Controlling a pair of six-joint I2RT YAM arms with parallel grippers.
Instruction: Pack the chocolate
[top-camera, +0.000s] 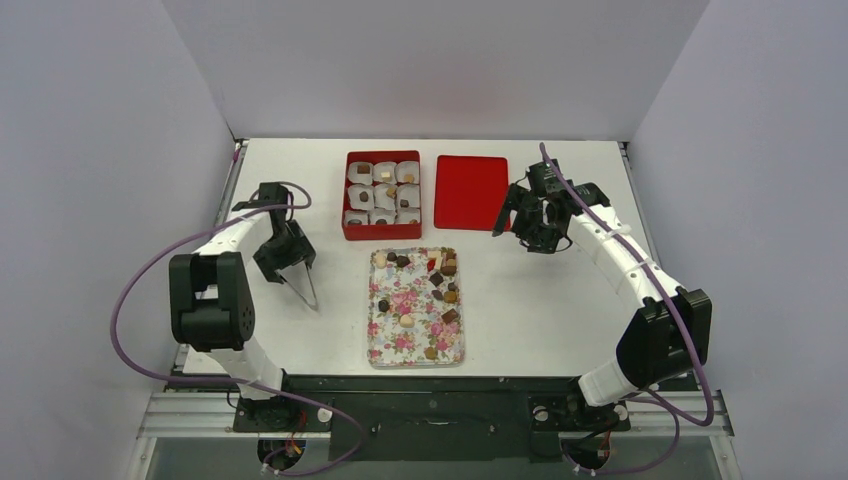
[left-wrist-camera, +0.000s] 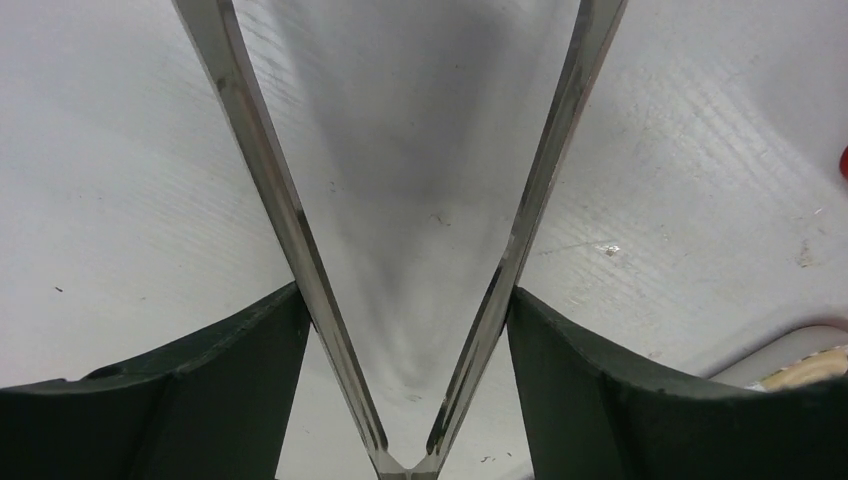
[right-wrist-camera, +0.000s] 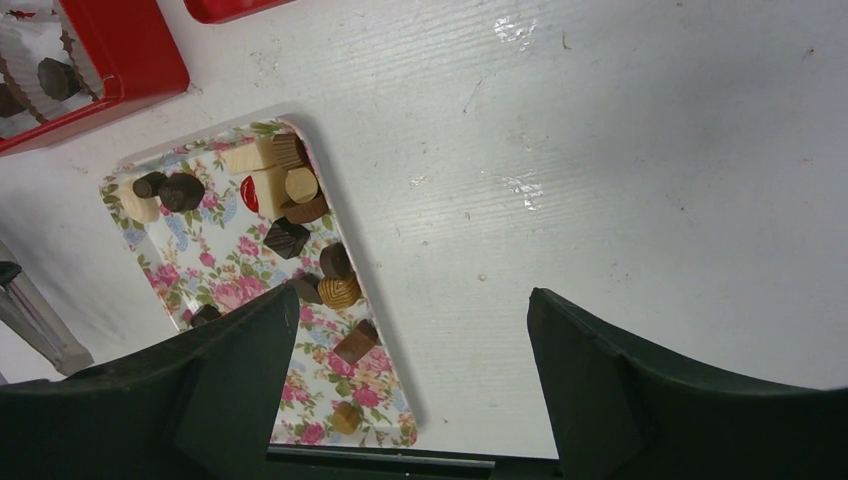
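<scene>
Several chocolates, dark brown, tan, cream and one red-wrapped, lie on the floral tray; they also show in the right wrist view. The red box holds white paper cups, some with a piece inside. My left gripper is partly open around metal tongs, left of the tray. In the left wrist view the tongs spread open and empty over bare table between my fingers. My right gripper is open and empty, right of the box, above the table.
A flat red lid lies right of the box, beside my right gripper. The box corner and the tray show in the right wrist view. White walls enclose the table on three sides.
</scene>
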